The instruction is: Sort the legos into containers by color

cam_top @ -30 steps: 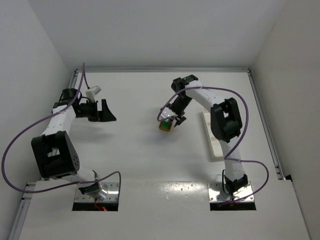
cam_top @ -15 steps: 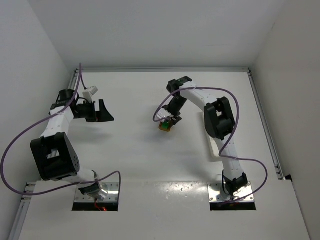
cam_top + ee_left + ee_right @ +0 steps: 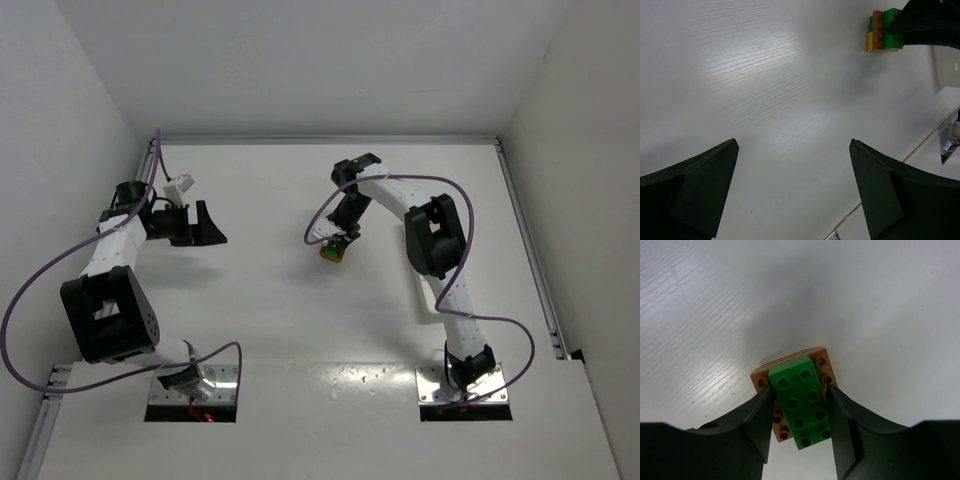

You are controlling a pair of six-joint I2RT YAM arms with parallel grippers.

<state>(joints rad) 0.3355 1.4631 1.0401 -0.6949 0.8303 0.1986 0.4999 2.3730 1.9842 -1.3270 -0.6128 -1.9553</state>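
The legos are one small stack (image 3: 331,253) at mid-table: a green brick (image 3: 801,401) on top of a brown one (image 3: 760,382), with a yellow one (image 3: 870,42) showing in the left wrist view. My right gripper (image 3: 338,238) reaches down onto the stack, and its fingers (image 3: 756,415) are closing on both long sides of the green brick. The white tray (image 3: 427,287) lies right of the stack, largely hidden under my right arm. My left gripper (image 3: 210,226) is wide open and empty at the far left, well away from the stack (image 3: 883,31).
White walls enclose the table on three sides, with a metal rail (image 3: 330,140) along the back edge. The right arm's purple cable (image 3: 318,205) loops beside the stack. A corner of the tray (image 3: 947,65) shows at the right of the left wrist view.
My right arm has swung its elbow leftward and settled its gripper over the stack. The stack has stayed about where it was. My left gripper has drifted slightly left.
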